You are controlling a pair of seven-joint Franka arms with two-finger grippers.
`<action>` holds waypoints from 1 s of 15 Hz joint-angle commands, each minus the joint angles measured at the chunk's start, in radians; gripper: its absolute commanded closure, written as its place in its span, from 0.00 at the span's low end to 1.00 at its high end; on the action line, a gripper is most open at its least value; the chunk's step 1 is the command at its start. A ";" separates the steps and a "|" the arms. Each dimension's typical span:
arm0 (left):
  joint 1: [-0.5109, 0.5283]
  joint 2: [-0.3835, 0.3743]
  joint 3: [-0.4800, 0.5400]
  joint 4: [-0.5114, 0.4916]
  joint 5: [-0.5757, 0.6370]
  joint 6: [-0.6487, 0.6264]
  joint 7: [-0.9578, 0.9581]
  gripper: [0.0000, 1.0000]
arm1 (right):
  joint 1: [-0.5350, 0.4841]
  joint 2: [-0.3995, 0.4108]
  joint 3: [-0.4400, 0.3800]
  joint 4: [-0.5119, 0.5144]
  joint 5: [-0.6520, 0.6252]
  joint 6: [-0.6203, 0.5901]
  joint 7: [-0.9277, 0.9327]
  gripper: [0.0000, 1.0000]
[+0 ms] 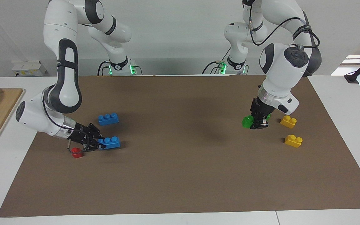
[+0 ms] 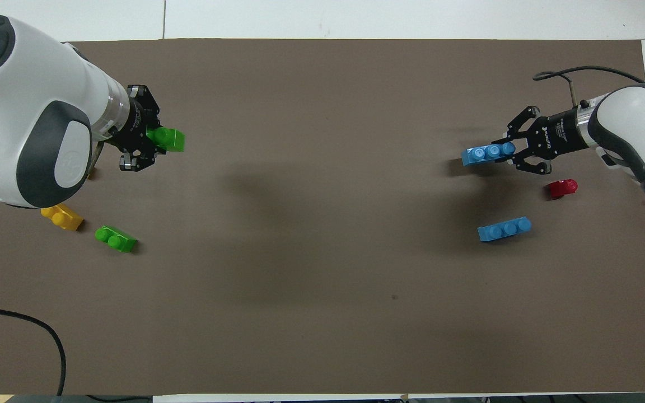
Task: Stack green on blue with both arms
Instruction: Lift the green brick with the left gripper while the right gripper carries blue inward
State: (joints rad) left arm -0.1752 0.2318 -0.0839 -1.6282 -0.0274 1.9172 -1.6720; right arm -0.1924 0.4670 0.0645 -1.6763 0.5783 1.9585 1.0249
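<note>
Hard, light plastic: my left pincer (image 1: 259, 123) clamps a green brick (image 1: 247, 121) by its flat sides above the counter (image 1: 180, 175), my right pincer (image 1: 100, 144) likewise grips a blue brick's (image 1: 111, 142) end.

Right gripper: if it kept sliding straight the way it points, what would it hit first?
The right gripper already holds the long bright blue three-stud plastic brick right at its tip; that brick would hit the counter first.
</note>
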 commanded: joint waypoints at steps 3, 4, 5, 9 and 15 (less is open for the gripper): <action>-0.009 -0.009 0.004 0.004 -0.006 -0.024 -0.026 1.00 | 0.114 -0.022 0.001 0.058 0.037 -0.007 0.159 1.00; -0.009 -0.009 0.004 0.004 -0.005 -0.024 -0.026 1.00 | 0.145 -0.028 0.001 0.055 0.040 -0.003 0.188 1.00; -0.009 -0.009 0.006 0.004 -0.006 -0.024 -0.026 1.00 | 0.175 -0.030 0.006 0.055 0.049 0.003 0.233 1.00; -0.013 -0.009 0.004 0.004 -0.005 -0.038 -0.028 1.00 | 0.318 -0.031 0.008 0.047 0.112 0.112 0.403 1.00; -0.070 -0.011 0.004 -0.001 0.018 -0.049 -0.133 1.00 | 0.525 -0.031 0.008 -0.037 0.205 0.354 0.448 1.00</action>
State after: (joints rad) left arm -0.2081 0.2319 -0.0903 -1.6283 -0.0257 1.8964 -1.7493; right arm 0.2865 0.4461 0.0755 -1.6688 0.7361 2.2487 1.4722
